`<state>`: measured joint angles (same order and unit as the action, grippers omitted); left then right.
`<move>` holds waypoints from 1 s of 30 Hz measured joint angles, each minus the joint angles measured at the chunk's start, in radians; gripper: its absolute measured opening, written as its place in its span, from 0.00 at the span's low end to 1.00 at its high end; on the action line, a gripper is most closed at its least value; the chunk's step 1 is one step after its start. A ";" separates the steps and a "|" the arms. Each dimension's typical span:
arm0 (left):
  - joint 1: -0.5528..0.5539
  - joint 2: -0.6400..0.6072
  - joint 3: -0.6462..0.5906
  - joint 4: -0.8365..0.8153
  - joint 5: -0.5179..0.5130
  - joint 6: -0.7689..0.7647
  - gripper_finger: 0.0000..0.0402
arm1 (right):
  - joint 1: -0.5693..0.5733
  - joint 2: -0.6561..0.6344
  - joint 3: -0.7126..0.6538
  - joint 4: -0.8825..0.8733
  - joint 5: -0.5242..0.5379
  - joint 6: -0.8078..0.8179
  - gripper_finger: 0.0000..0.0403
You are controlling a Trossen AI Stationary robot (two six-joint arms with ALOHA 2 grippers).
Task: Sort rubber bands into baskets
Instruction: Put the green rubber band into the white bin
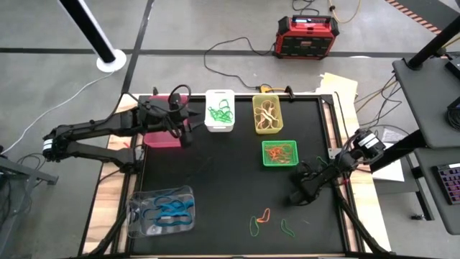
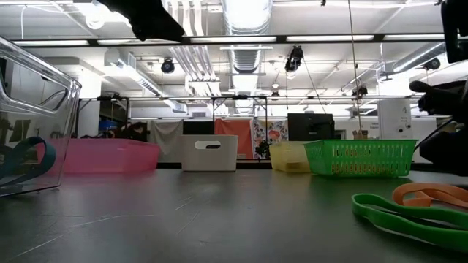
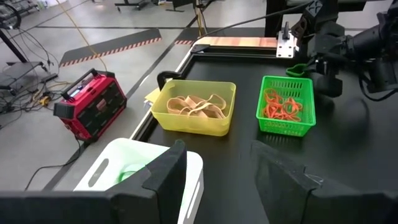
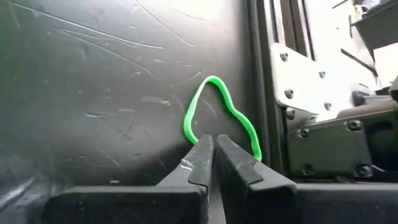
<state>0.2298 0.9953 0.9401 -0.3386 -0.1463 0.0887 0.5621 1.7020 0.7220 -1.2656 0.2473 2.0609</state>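
Green rubber band [image 4: 219, 112] pinched in your right gripper [image 4: 213, 144] — lower right; left gripper [image 3: 214, 165] spread, empty — over the pink basket [image 1: 159, 138].

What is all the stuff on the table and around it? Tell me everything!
Pink basket: one, left back of the table, partly under the left arm.
White basket: one, at the back, green bands inside.
Yellow basket: one, beside the white one, pale bands inside.
Green basket: one, middle right, orange bands inside.
Clear basket: one, front left, blue bands inside.
Loose rubber bands: three on the front of the table, one orange, two green.
Green rubber band: one, pinched by the right gripper.
Red-black box: one, on the floor behind the table.
Left gripper: open, above the pink basket.
Right gripper: shut on the green band, near the table's right edge.
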 joint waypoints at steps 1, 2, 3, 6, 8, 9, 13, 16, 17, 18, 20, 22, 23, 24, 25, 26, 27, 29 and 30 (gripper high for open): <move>0.000 0.000 0.000 0.000 0.000 0.000 0.40 | -0.004 0.000 0.000 0.000 -0.001 -0.001 0.03; 0.000 0.000 0.000 0.001 0.000 0.000 0.40 | -0.005 0.000 0.000 0.000 -0.004 -0.004 0.03; 0.000 0.000 0.000 0.004 0.000 0.000 0.40 | -0.005 0.002 0.000 0.001 -0.007 -0.008 0.03; 0.000 0.000 0.000 0.004 0.000 -0.001 0.40 | -0.005 0.010 0.000 0.002 -0.007 -0.001 0.03; 0.000 0.000 0.000 0.004 0.000 -0.002 0.40 | -0.019 0.010 -0.001 0.010 -0.007 0.025 0.03; 0.000 0.000 0.000 0.004 0.000 -0.002 0.40 | -0.024 0.010 -0.002 0.017 -0.007 0.034 0.03; 0.000 0.000 0.000 0.002 0.000 -0.004 0.40 | -0.028 0.010 -0.003 0.026 -0.005 0.098 0.03; 0.000 0.000 0.000 0.002 0.000 -0.004 0.40 | -0.028 0.011 -0.005 0.029 -0.012 0.122 0.03; 0.000 0.000 0.000 0.001 0.000 -0.004 0.40 | -0.028 0.013 -0.005 0.031 -0.013 0.129 0.03; 0.000 0.000 0.000 0.002 0.000 -0.005 0.40 | -0.028 0.015 -0.006 0.034 -0.015 0.144 0.03; 0.000 0.000 0.000 0.001 0.000 -0.004 0.40 | -0.029 0.016 -0.010 0.039 -0.024 0.172 0.03; 0.000 0.000 0.000 0.001 0.000 -0.005 0.40 | -0.028 0.021 -0.016 0.046 -0.025 0.173 0.03; 0.000 0.000 0.000 0.000 0.000 -0.005 0.40 | -0.028 0.024 -0.022 0.056 -0.025 0.173 0.03; 0.000 0.000 0.000 0.000 0.000 -0.005 0.40 | -0.028 0.027 -0.026 0.064 -0.023 0.166 0.03; 0.000 0.000 0.000 0.000 0.000 -0.005 0.40 | -0.028 0.028 -0.030 0.080 -0.021 0.154 0.03; 0.000 0.000 0.000 0.000 0.000 -0.005 0.40 | -0.028 0.028 -0.032 0.097 -0.018 0.147 0.03; 0.000 0.000 0.000 0.000 0.000 -0.005 0.40 | -0.028 0.028 -0.034 0.106 -0.018 0.139 0.03; 0.000 0.000 0.000 0.000 0.000 -0.005 0.40 | -0.028 0.028 -0.029 0.111 -0.026 0.122 0.03; 0.000 0.000 0.000 0.000 0.000 -0.005 0.40 | -0.028 0.028 -0.020 0.110 -0.035 0.117 0.03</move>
<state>0.2298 0.9955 0.9401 -0.3382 -0.1463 0.0841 0.5339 1.7302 0.7018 -1.1560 0.2126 2.1778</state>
